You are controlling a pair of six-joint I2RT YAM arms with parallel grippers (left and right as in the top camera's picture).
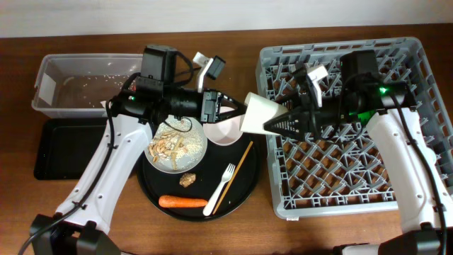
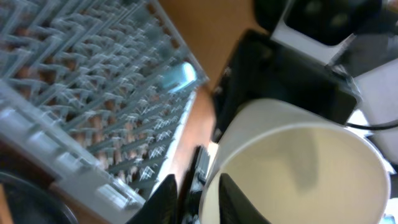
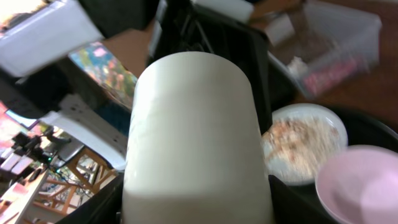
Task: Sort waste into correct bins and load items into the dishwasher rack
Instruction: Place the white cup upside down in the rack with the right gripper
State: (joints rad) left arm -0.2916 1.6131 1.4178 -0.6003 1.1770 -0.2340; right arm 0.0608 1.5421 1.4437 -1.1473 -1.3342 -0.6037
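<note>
Crockery bound for the wash: seen from overhead, the jaws of the right arm (image 1: 400, 152) are clenched on the narrow base of the white cup (image 1: 258, 113). They hold it on its side in the air between the round black tray (image 1: 152, 193) and the grey dishwasher rack (image 1: 340, 191). Its mouth is turned toward the left arm (image 1: 117, 152), whose jaws sit just beside the rim. The pose reads as a hand-over, since the rack lies on the right arm's side of the tabletop (image 1: 14, 191). On the round tray lie the white plate (image 1: 170, 170) of rice, the pink bowl, a brown lump (image 1: 187, 180), the carrot (image 1: 182, 202), the fork (image 1: 219, 190) and a chopstick (image 1: 239, 170), so most of the sorting looks undone. The clear tub (image 1: 71, 60) and the shallow black tray (image 1: 56, 152) sit at far left. From the left wrist, the cup's open mouth (image 2: 292, 162) fills the lower right of the frame, with the blurred rack (image 2: 81, 74) behind. One dark finger (image 2: 163, 200) shows outside the rim and another against the pale inside, but whether these jaws pinch the wall or stand slack cannot be told. From the right wrist, the cup's side (image 3: 196, 137) blocks the middle, flanked low down by dark finger shapes, with plate (image 3: 305, 143), bowl (image 3: 360, 186) and tub (image 3: 348, 31) beyond.
</note>
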